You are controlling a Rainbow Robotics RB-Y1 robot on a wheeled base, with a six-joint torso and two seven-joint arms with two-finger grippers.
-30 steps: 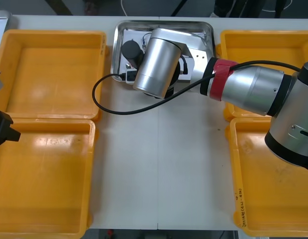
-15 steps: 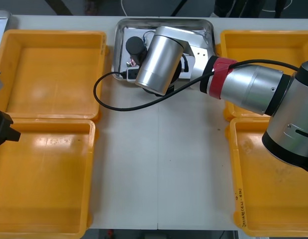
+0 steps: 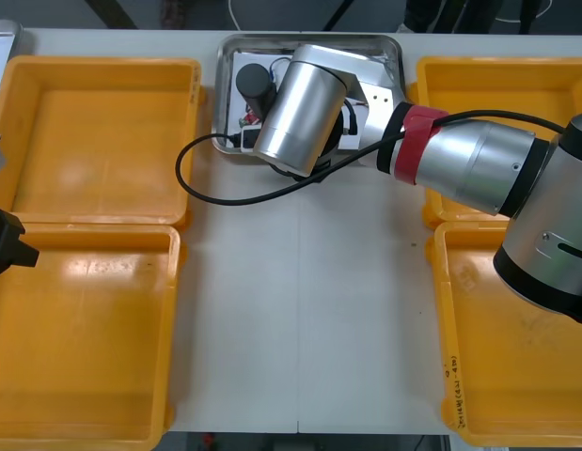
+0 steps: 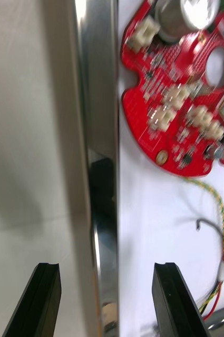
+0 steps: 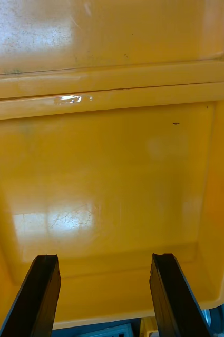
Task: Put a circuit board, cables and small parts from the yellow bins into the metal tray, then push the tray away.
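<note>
The metal tray (image 3: 396, 54) lies at the table's far middle, white inside. My right arm reaches over it from the right, its silver wrist covering much of it. In the right wrist view my right gripper (image 4: 104, 295) is open, its fingers astride the tray's shiny rim (image 4: 98, 158), one outside over the table and one inside. Past the inner finger lie a round red circuit board (image 4: 180, 105) and a red and yellow cable (image 4: 223, 237). A black cable (image 3: 184, 177) loops out from my right arm's wrist above the table. My left gripper (image 5: 104, 295) hangs open over a yellow bin (image 5: 112, 174).
Two yellow bins (image 3: 102, 141) (image 3: 84, 338) stand at the left and two more (image 3: 502, 85) (image 3: 516, 376) at the right, their visible floors bare. The left gripper (image 3: 4, 242) is parked at the left edge between the left bins. White table lies in front of the tray.
My right arm has shifted a little toward the far edge, and the tray has slid that way with it. The black cable's loop has followed.
</note>
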